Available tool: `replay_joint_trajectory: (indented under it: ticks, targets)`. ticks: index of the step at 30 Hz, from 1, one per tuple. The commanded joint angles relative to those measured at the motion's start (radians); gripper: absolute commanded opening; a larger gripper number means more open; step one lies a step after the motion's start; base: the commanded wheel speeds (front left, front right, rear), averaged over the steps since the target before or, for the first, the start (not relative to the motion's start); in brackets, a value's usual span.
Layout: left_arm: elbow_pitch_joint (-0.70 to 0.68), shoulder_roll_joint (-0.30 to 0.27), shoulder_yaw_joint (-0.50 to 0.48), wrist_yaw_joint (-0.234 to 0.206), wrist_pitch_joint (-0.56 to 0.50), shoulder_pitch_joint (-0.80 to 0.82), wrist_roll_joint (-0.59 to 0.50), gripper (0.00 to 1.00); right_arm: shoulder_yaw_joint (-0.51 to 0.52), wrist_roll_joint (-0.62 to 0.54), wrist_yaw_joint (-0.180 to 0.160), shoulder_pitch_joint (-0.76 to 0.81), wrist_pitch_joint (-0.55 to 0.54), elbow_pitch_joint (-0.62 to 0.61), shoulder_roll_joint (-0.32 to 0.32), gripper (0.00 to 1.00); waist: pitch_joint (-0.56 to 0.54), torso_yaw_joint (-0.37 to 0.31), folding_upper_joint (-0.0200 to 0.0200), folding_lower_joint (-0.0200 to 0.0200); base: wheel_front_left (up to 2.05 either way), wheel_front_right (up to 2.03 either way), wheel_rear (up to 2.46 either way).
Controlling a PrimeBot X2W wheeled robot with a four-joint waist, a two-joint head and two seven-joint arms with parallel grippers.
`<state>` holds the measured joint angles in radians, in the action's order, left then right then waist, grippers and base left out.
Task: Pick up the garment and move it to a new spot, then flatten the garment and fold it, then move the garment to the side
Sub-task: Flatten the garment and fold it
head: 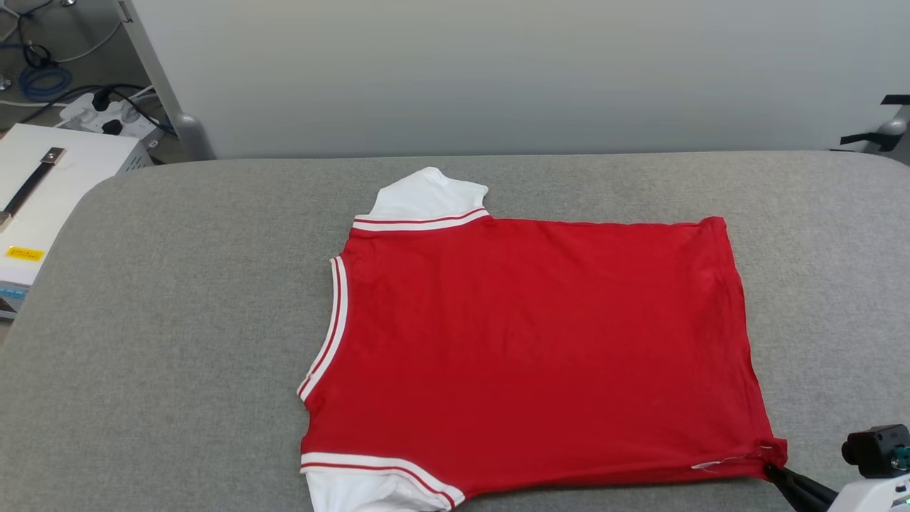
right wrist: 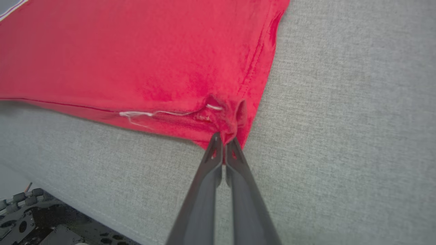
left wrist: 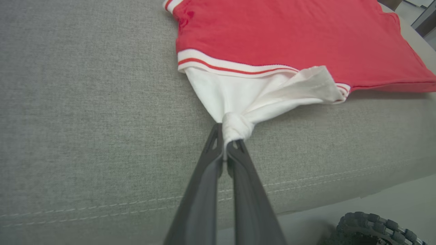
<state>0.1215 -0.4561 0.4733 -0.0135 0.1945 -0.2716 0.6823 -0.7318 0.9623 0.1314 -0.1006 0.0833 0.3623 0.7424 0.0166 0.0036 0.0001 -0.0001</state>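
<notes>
The garment [head: 533, 341] lies spread flat on the grey table [head: 178, 320], plain red side up, neck to the left and hem to the right; its print is hidden. One white sleeve [head: 426, 192] points to the far edge, the other [head: 355, 491] to the near edge. In the left wrist view my left gripper [left wrist: 225, 141] is shut on the bunched tip of the near white sleeve [left wrist: 238, 98]. My right gripper [right wrist: 223, 143] is shut on the near hem corner [right wrist: 224, 115] of the garment [right wrist: 136, 51], seen at the lower right of the head view [head: 771, 469].
A white box [head: 43, 192] with a dark handle stands off the table's left end, with cables and a power strip [head: 106, 110] behind it. A pale wall runs along the far edge. The table's near edge and seam [left wrist: 102, 209] lie just below my fingers.
</notes>
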Motion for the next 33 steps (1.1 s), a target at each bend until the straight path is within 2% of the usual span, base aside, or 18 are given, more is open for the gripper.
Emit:
replay_joint_trajectory:
  ticks: [1,10,18,24,30,33]
  targets:
    - [-0.005,-0.009,-0.002,-0.004,-0.005,-0.001,0.003,0.0,0.017,-0.004,-0.001,0.019,-0.006,-0.006,0.01,0.0,-0.001,0.005,-0.0001,0.0001,0.0,0.0,0.0]
    - [-0.008,-0.033,0.018,0.03,-0.021,0.145,-0.058,0.0,0.123,-0.026,-0.001,0.042,-0.023,-0.057,-0.018,0.0,0.009,0.006,-0.0001,0.0001,0.0,0.0,0.0]
    - [0.055,-0.068,0.035,0.096,-0.06,0.412,-0.128,0.0,0.221,-0.06,-0.001,0.022,-0.068,-0.121,-0.049,0.0,0.076,-0.007,-0.0001,0.0001,0.0,0.0,0.0]
    - [0.154,-0.073,0.044,0.129,-0.075,0.616,-0.13,0.0,0.278,-0.093,-0.001,-0.03,-0.099,-0.158,-0.08,0.0,0.164,-0.027,-0.0001,0.0001,0.0,0.0,0.0]
    - [0.298,-0.072,0.106,0.143,-0.075,0.781,-0.124,0.0,0.301,-0.112,-0.001,-0.129,-0.141,-0.144,-0.12,0.0,0.24,-0.053,-0.0001,0.0001,0.0,0.0,0.0]
    - [0.366,-0.077,0.169,0.144,-0.065,0.841,-0.11,0.0,0.298,-0.12,-0.001,-0.195,-0.158,-0.11,-0.141,0.0,0.272,-0.066,-0.0001,0.0001,0.0,0.0,0.0]
